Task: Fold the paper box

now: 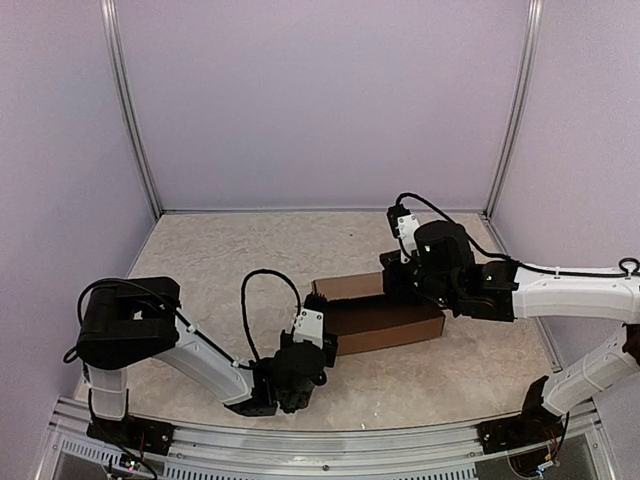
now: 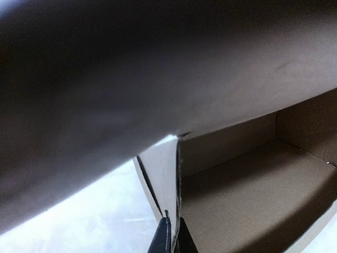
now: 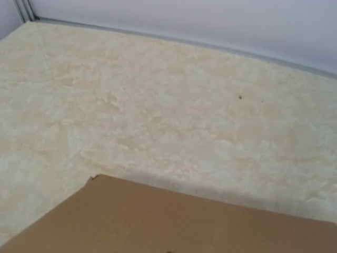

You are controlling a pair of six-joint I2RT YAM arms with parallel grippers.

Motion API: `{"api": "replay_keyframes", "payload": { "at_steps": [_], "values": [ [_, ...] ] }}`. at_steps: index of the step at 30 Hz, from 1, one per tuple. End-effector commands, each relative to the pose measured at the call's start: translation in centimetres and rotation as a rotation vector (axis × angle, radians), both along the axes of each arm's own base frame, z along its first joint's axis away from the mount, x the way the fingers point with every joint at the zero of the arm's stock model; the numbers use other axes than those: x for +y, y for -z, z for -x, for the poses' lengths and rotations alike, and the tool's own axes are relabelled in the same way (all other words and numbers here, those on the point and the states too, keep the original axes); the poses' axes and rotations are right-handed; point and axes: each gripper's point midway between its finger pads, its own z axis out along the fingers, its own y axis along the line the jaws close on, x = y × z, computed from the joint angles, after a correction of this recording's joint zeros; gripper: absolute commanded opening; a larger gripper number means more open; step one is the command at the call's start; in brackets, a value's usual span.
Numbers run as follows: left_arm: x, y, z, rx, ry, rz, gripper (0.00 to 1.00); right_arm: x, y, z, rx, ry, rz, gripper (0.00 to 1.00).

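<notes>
Black-and-white left arm (image 1: 190, 350) at the left, stretched low over the pale mottled bench (image 1: 220, 260) toward the centre. Left tool (image 2: 174, 238) at the near-left end of the paper box (image 1: 385, 322), clenched, fingertips tight together with the thin end wall (image 2: 163, 176) running down between them, apparently pinched there. Seen from that wrist: a broad lid flap (image 2: 131, 79) tilted overhead and filling most of the view, dim and blurred; beneath it the open tray, with the box floor (image 2: 253, 200) and upright inner walls in shadow. Plain brown cardboard, unprinted, lying mid-bench, long side roughly left to right and slightly skewed, a paler brown strip showing along its far-left side. Right of centre, right tool (image 1: 398, 283) at the far edge of the box, just over the cardboard, wrist body hiding the fingertips from above; clenched shut, no telling whether any cardboard is caught between the fingers. From the right wrist, fingers out of view: only a flat brown panel (image 3: 174, 221) across the bottom, mottled bench beyond it, then the pale back wall (image 3: 184, 21). Right arm (image 1: 570, 292) reaching in level from the far right, black cable (image 1: 440, 210) looped over the wrist
</notes>
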Motion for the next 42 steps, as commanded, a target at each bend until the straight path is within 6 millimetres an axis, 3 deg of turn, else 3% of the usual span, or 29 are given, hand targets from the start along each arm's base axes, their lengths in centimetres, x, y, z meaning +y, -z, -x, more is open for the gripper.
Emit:
{"api": "replay_keyframes", "payload": {
  "at_steps": [1, 7, 16, 20, 23, 24, 26, 29, 34, 38, 42],
  "values": [
    [0.5, 3.7, 1.1, 0.011, -0.008, -0.193, 0.07, 0.6, 2.1, -0.3, 0.035, -0.010, -0.023, 0.00],
    [-0.9, 2.1, 4.1, -0.064, 0.012, -0.236, 0.33, 0.6, 4.6, -0.3, 0.078, -0.005, -0.016, 0.00],
    [-1.3, -0.4, 6.7, -0.055, 0.135, -0.174, 0.47, 0.7, 8.8, -0.1, 0.154, 0.009, -0.018, 0.00],
    [-1.2, -3.5, 7.1, 0.005, 0.217, -0.101, 0.50, 0.5, 10.9, 0.2, 0.186, 0.014, -0.010, 0.00],
    [-1.9, -4.8, 6.6, 0.090, 0.311, -0.090, 0.49, 0.3, 12.3, 0.4, 0.205, 0.019, 0.004, 0.00],
    [-2.0, -6.2, 6.4, 0.104, 0.339, -0.066, 0.50, 0.2, 12.8, 0.5, 0.212, 0.019, 0.009, 0.00],
    [-1.8, -7.4, 6.1, 0.132, 0.380, -0.053, 0.56, 0.2, 13.7, 0.7, 0.229, 0.017, 0.013, 0.00],
    [-0.8, -9.3, 4.1, 0.171, 0.375, -0.037, 0.60, 0.2, 15.2, 0.9, 0.255, 0.017, 0.027, 0.00],
    [1.5, -10.5, 0.2, 0.251, 0.310, -0.030, 0.61, 0.4, 16.5, 1.2, 0.288, 0.001, 0.045, 0.00],
    [2.6, -10.3, -2.1, 0.299, 0.291, -0.005, 0.64, 0.4, 14.5, 0.9, 0.255, -0.002, 0.036, 0.00],
    [3.4, -9.4, -4.3, 0.378, 0.295, 0.049, 0.66, -0.2, 10.6, 0.5, 0.190, 0.012, 0.037, 0.03]
  ]
}}
